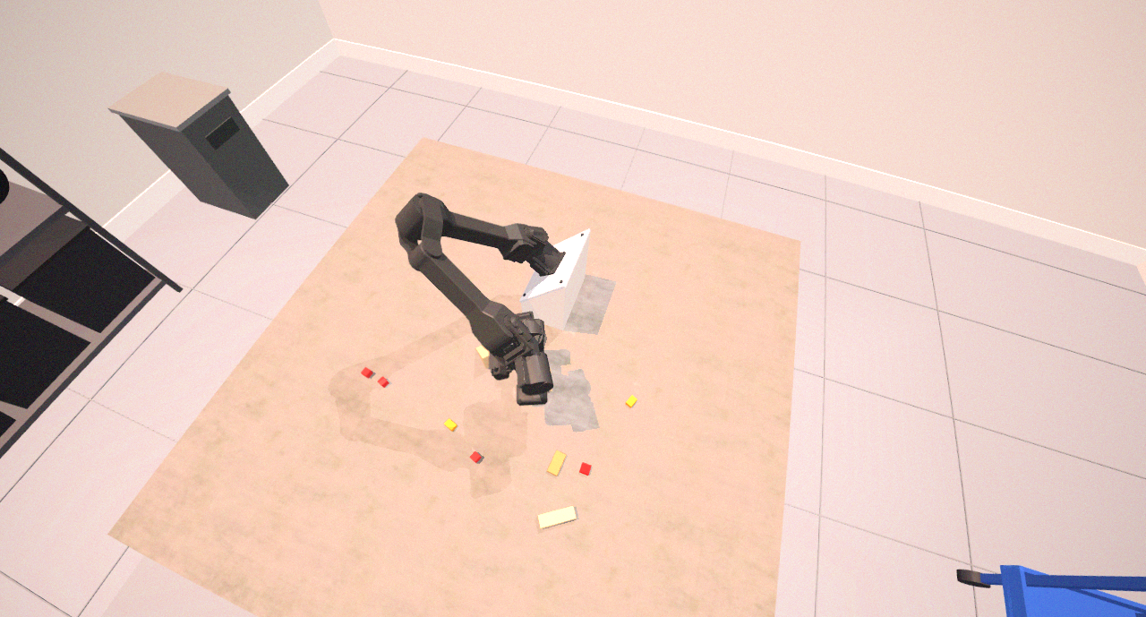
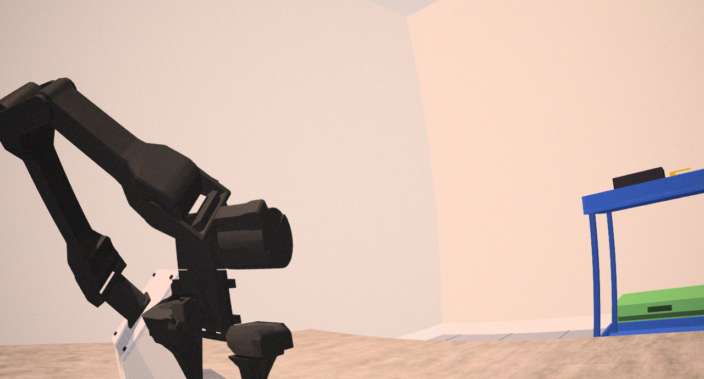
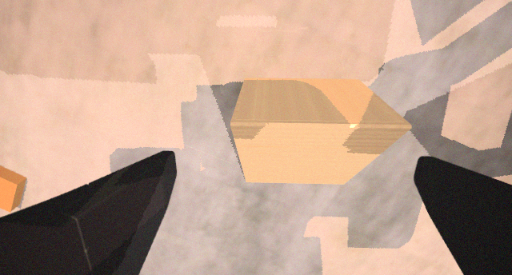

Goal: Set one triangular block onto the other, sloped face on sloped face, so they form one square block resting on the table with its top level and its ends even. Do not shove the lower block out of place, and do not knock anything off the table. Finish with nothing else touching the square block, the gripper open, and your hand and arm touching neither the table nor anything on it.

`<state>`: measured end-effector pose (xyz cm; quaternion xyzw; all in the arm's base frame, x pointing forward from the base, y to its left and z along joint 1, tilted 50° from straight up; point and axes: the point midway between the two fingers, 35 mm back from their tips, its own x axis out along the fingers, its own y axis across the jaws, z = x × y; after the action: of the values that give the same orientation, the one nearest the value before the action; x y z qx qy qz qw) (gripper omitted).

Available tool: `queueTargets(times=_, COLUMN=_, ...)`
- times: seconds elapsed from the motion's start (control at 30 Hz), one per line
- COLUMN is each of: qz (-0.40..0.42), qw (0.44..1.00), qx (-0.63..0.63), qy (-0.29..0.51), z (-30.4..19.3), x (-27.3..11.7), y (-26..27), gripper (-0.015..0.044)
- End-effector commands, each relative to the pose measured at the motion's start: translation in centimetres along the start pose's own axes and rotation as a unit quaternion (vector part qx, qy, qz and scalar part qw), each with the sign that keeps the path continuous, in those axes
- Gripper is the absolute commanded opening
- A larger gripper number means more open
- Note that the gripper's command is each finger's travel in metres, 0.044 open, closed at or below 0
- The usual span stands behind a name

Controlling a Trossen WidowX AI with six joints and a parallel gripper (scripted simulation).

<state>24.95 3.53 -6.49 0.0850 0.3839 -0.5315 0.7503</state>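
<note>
Jaws are spread wide with nothing held between them, the gripper (image 3: 296, 175) being pointed down at the tabletop (image 3: 100, 35). One triangular block (image 3: 316, 131), pale wood with visible grain, is seen in the wrist view lying on the tabletop between and beyond the two dark fingertips, apart from both; its sloped face is turned up, partly crossed by shadow. An orange piece (image 3: 11, 188) is cut off by the left edge of that view. From the top view the arm (image 1: 457, 285) is seen folded over from its white mount (image 1: 560, 280), the gripper (image 1: 512, 372) being held low over grey shadow patches. A yellow bar (image 1: 556, 462) and a cream bar (image 1: 557, 517) are noted nearer the camera, well apart from the gripper, with small red cubes (image 1: 374, 376) and yellow cubes (image 1: 631, 401) scattered about. Which of these is the second triangular block cannot be told. In the exterior view the fingertips (image 2: 256, 364) are cut off by the bottom edge; contact cannot be judged.
</note>
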Motion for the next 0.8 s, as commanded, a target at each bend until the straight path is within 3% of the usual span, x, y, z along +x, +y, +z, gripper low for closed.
queueTargets(times=0.0, qz=-0.003, qw=1.000, qx=-0.006, qy=-0.003, z=-0.1, x=0.7, y=-0.2, gripper=0.0440)
queueTargets(times=0.77, qz=-0.006, qw=1.000, qx=-0.005, qy=-0.007, z=-0.1, x=4.3, y=-0.6, gripper=0.0440)
